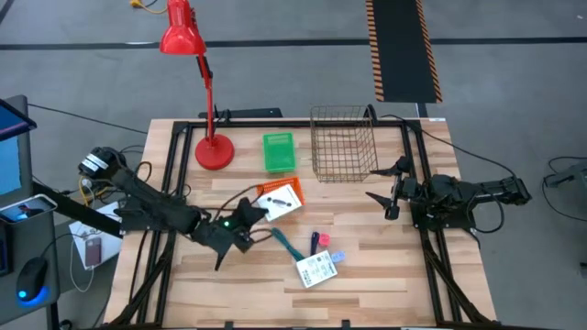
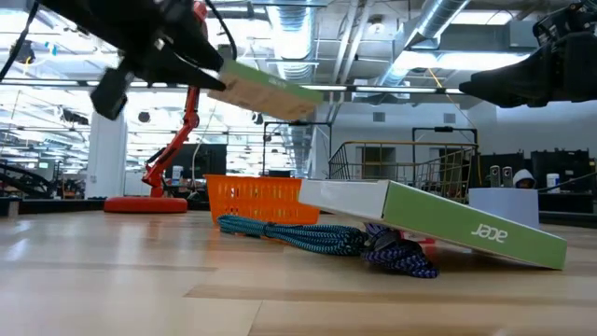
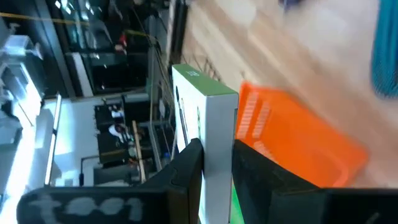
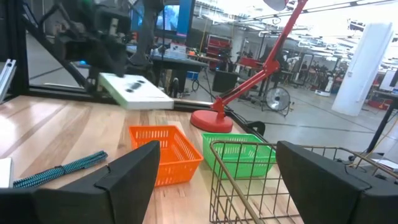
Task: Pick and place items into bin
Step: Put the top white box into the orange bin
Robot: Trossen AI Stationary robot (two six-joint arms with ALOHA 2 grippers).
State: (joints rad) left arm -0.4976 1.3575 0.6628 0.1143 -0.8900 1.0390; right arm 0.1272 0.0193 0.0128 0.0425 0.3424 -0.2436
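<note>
**Left arm holds one packet aloft; the other lies on the table**

Closest to the low camera, a flat white packet with a green edge (image 2: 438,219) lies tilted, resting on two braided stick-like tools: the teal tool (image 2: 289,233) and the blue-purple tool (image 2: 401,257). From above, this same packet (image 1: 316,269) sits near the front middle of the table (image 1: 385,275). The teal tool (image 1: 284,243) curves away from it towards the left arm, and the blue-purple tool (image 1: 315,242) lies just behind it. A tiny red-pink block (image 1: 323,240) sits next to the blue-purple tool. A light-blue block (image 1: 337,257) sits just beside the packet's corner.

The left gripper (image 1: 255,209) is at the middle of the table, its fingers (image 3: 186,168) pinched narrowly on the thin edge of the second white packet (image 3: 208,118). This packet (image 2: 270,91) is lifted clear of the table, tilted. In the high view it (image 1: 282,203) partly overlaps the orange basket (image 1: 271,189).

The right gripper (image 1: 390,183) hangs over the right side of the table, just beside the wire basket (image 1: 344,142). Its fingers (image 4: 130,171) are spread wide and hold nothing.

The wire basket stands at the back right of the table. The green basket (image 1: 279,152) is to its left, and the orange basket is in front of the green one. The red desk lamp (image 1: 214,151) stands at the back left, its head reaching out past the table's rear edge.
</note>
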